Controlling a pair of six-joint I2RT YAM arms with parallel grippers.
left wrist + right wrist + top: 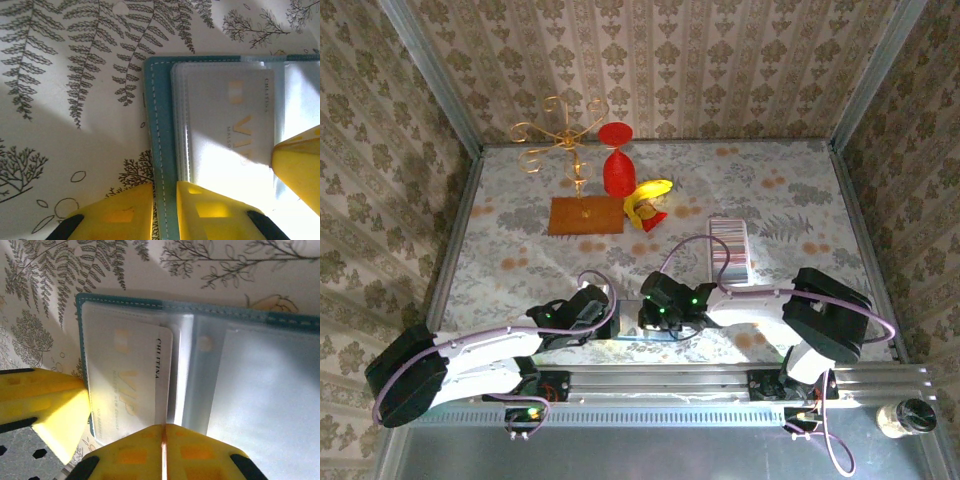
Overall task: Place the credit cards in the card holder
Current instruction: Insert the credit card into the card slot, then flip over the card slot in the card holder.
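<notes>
A teal stitched card holder [157, 125] lies open on the fern-print cloth, its clear pockets facing up. A pale credit card [130, 375] with gold VIP lettering sits in the left pocket [225, 120]. My left gripper [165, 186] is shut on the holder's teal cover edge, one yellow finger on each side of the stitched strip. My right gripper [163, 427] is shut, fingertips pressed together at the card's near edge; I cannot tell if the card is pinched. In the top view both grippers, left [605, 318] and right [655, 318], meet over the holder [628, 322] near the table's front.
A striped ribbed tray [728, 250] lies right of centre. Further back are a brown board with a gold wire stand [585, 215], a red goblet shape [616, 165] and a yellow banana [650, 195]. Patterned walls close in three sides. A jar [905, 418] stands off the table.
</notes>
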